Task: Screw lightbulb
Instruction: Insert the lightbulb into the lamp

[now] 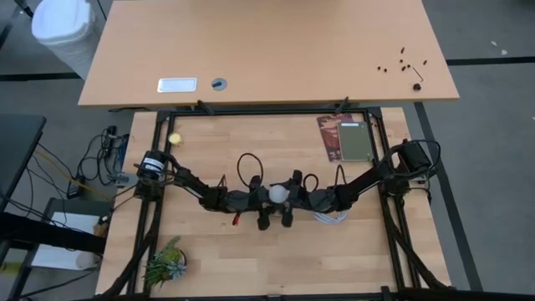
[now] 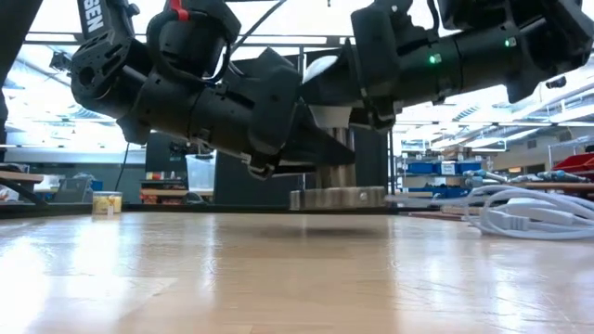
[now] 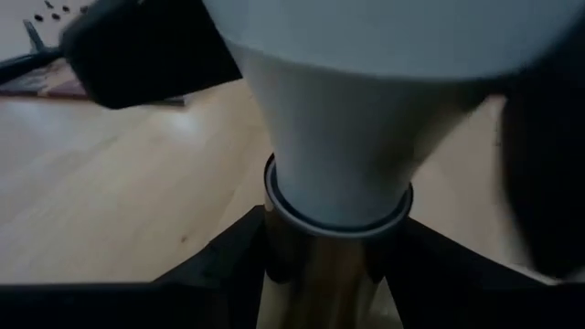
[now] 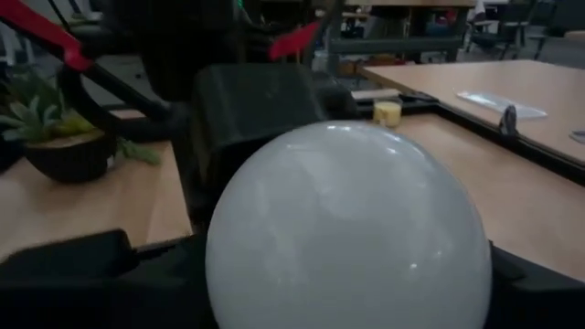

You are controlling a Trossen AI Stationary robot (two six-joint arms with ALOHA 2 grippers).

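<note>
Close against my right end effector (image 4: 347, 311) the lightbulb (image 4: 347, 239) swells, a smooth frosted white dome; I cannot tell whether those fingers grip it. Beyond, my left end effector (image 3: 334, 274) clamps the shiny metal socket (image 3: 320, 274), visible from that wrist and the low view. Both meet mid-tabletop (image 1: 334, 251), pale wood. Farther off, white cable (image 2: 524, 211) coils.

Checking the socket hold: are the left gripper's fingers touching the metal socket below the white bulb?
Touching: the left wrist view shows dark fingers pressed against the metal socket under the white bulb.
</note>
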